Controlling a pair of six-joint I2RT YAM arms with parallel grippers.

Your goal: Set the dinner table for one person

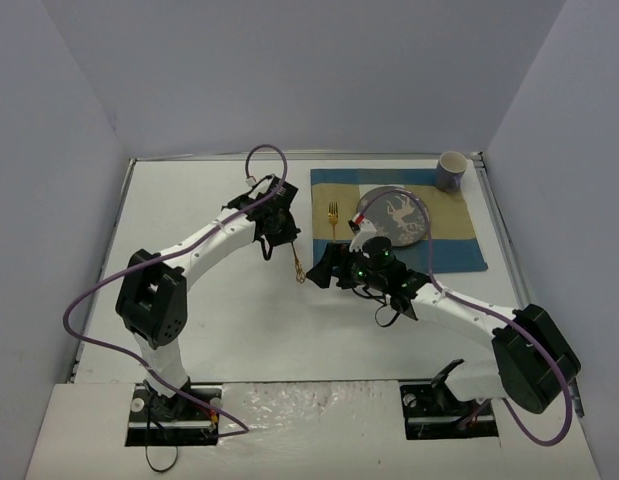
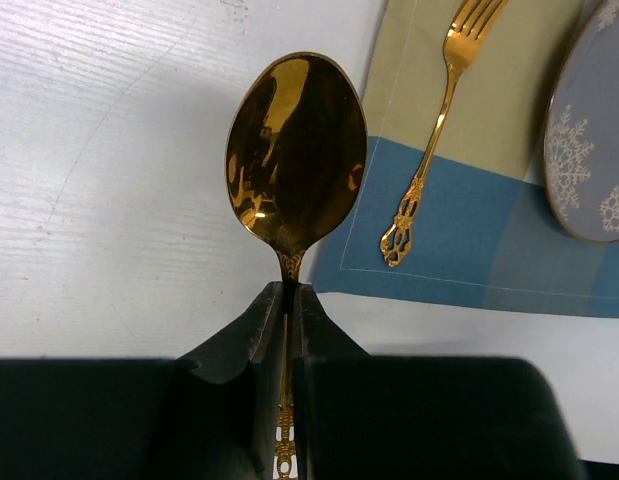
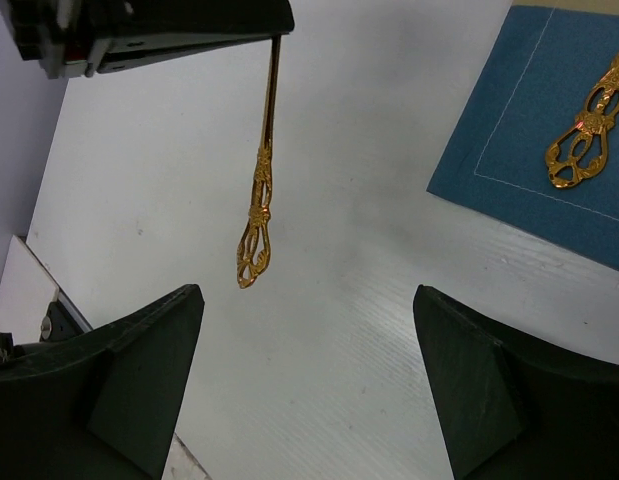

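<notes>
My left gripper [image 2: 287, 298] is shut on the neck of a gold spoon [image 2: 297, 155], held above the white dinner table [image 1: 189, 220]. The spoon's ornate handle [image 3: 257, 225] hangs down from the left gripper [image 1: 281, 232]. My right gripper [image 3: 307, 292] is open, its fingers wide apart just below and to either side of the handle's tip, touching nothing. In the top view the right gripper [image 1: 315, 268] sits right beside the spoon's [image 1: 297, 265] lower end. A gold fork [image 1: 333, 220] lies on the left part of the striped placemat [image 1: 459, 245], left of a grey plate [image 1: 392, 218].
A grey mug [image 1: 450, 170] stands at the placemat's far right corner. The fork [image 2: 429, 160], placemat [image 2: 459, 250] and plate's rim [image 2: 589, 140] lie just right of the held spoon. Grey walls enclose the table on three sides.
</notes>
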